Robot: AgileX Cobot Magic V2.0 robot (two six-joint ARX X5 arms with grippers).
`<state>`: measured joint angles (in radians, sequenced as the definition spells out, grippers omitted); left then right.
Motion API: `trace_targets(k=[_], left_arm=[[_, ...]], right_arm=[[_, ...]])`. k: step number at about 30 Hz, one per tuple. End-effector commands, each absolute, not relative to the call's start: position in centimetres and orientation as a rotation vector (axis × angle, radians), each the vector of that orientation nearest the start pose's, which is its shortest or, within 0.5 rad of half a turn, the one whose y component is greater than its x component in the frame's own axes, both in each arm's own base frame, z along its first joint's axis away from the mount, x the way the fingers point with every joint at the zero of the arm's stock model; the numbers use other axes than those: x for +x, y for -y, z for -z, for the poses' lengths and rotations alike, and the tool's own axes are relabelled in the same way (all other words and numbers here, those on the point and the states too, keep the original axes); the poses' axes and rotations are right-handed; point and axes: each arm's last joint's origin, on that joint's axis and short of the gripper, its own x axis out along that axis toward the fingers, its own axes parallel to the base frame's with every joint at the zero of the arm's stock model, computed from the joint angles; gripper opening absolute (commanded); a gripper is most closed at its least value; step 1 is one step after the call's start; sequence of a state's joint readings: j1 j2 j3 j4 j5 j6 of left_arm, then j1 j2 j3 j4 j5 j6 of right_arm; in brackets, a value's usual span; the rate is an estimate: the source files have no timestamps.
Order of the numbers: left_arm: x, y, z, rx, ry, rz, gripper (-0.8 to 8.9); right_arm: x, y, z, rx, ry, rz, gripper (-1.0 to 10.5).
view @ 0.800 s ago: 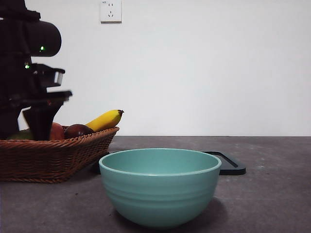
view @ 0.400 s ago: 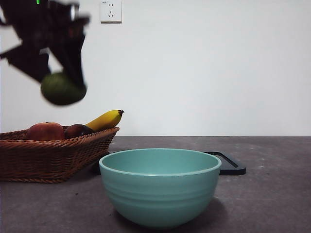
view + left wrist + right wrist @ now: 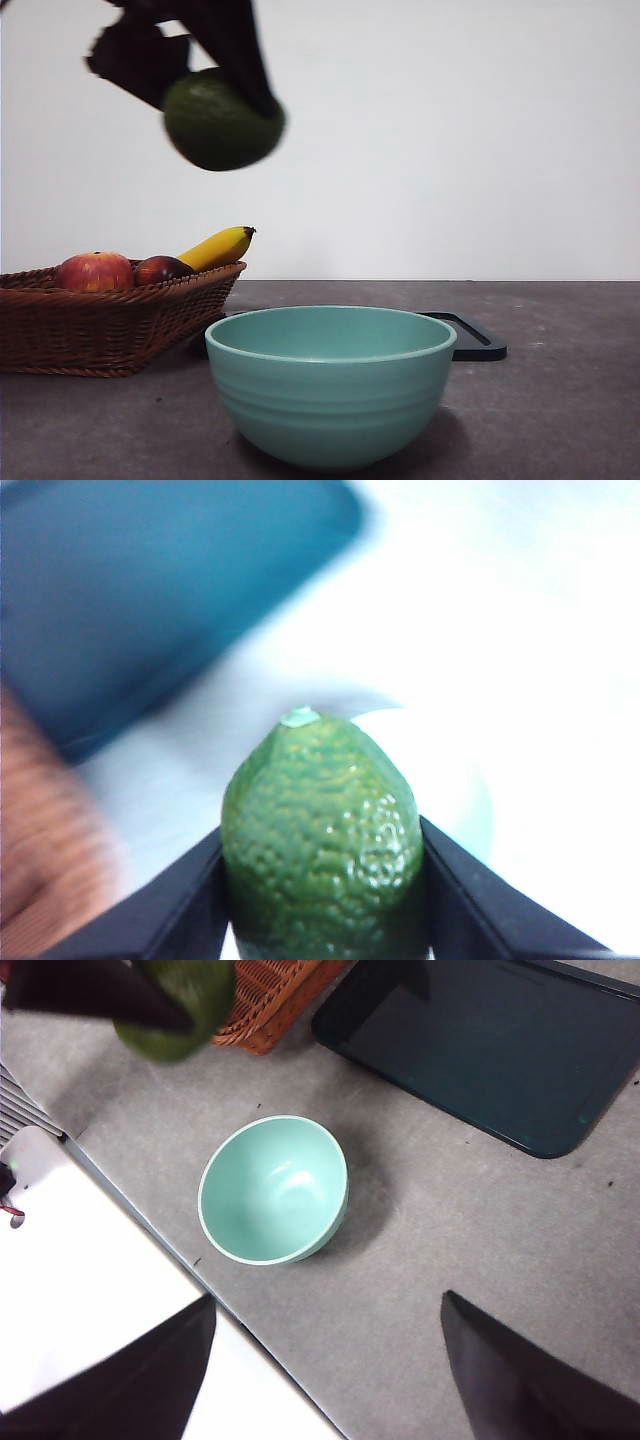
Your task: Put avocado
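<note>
Grey table, white wall, airborne avocado.

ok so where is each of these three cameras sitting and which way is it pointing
Front view: low, at table height, looking level across the teal bowl and wicker basket to the wall; the left gripper enters from above, holding the avocado.
Left wrist view: on the left arm, looking along its jaws clamped on the avocado, dark tray blurred beyond.
Right wrist view: high on the right arm, looking down at the bowl and tray; the right gripper is open.
Shared: all three show the avocado.
</note>
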<state>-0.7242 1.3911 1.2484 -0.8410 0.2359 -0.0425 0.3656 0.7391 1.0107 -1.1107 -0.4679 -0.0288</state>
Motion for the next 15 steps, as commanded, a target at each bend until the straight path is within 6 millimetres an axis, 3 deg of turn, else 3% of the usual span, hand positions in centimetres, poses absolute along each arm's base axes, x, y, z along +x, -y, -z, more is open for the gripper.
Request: trace_targets(k=[1, 6, 11, 15], left_arm=[[20.3, 20.7, -30.3, 0.235, -1.007, 0.901, 1.81], [20.0, 23.1, -28.2, 0.288, -1.066, 0.943, 1.81], [20.0, 26.1, -24.4, 0.394, -1.147, 0.942, 1.81], [20.0, 27.4, -22.0, 0.447, -1.197, 0.924, 1.82]], right_arm=[[9.6, -5.1, -34.1, 0.017, -0.828, -0.799, 3.6], [9.6, -5.1, -34.1, 0.017, -0.828, -0.799, 3.6], [9.6, -5.1, -34.1, 0.017, -0.828, -0.799, 3.6], [9.6, -5.1, -34.1, 0.017, -0.828, -0.8, 3.6]])
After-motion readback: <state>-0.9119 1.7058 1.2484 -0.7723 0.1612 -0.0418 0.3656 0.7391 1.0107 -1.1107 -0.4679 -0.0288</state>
